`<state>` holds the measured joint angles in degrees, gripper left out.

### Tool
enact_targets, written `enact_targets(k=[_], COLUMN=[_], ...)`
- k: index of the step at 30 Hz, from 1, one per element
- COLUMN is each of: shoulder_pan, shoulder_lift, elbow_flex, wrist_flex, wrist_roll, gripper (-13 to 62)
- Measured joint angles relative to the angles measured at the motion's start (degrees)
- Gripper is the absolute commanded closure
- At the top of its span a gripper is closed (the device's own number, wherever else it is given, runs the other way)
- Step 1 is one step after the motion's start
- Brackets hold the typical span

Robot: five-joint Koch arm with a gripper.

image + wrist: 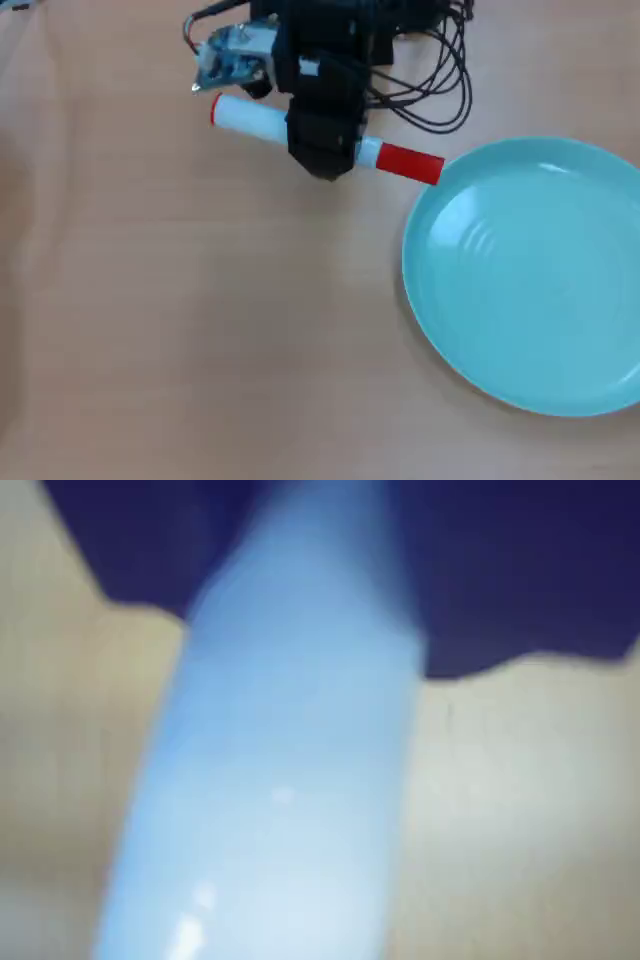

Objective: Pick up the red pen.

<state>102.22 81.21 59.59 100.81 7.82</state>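
The thick white-barrelled red pen (403, 161) is held above the pale wooden table (200, 330), cap tip just at the round teal plate (530, 275). The black gripper (322, 150) straddles its barrel; the jaws are closed on it. An off-centre grip risks tilting.

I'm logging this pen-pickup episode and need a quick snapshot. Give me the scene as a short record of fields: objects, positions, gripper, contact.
pen: thick white-barrelled marker with red cap, held slantwise above the table, cap end toward the plate
plate: round teal plate, empty, at the right of the overhead view
pen vs plate: cap tip at the plate's rim; contact unclear
gripper: black gripper over the pen's middle, astride the barrel
gripper state: closed on the pen
surface: light wooden table
wrist view: blurred, barrel fills the frame
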Motion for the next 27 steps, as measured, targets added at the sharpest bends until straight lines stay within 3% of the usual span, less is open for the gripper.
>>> enact_targets(k=[27], shoulder_pan=[0.1], shoulder_lift=[1.2], elbow_flex=[0.0], wrist_flex=[0.4], wrist_roll=[0.0], gripper=[56.3])
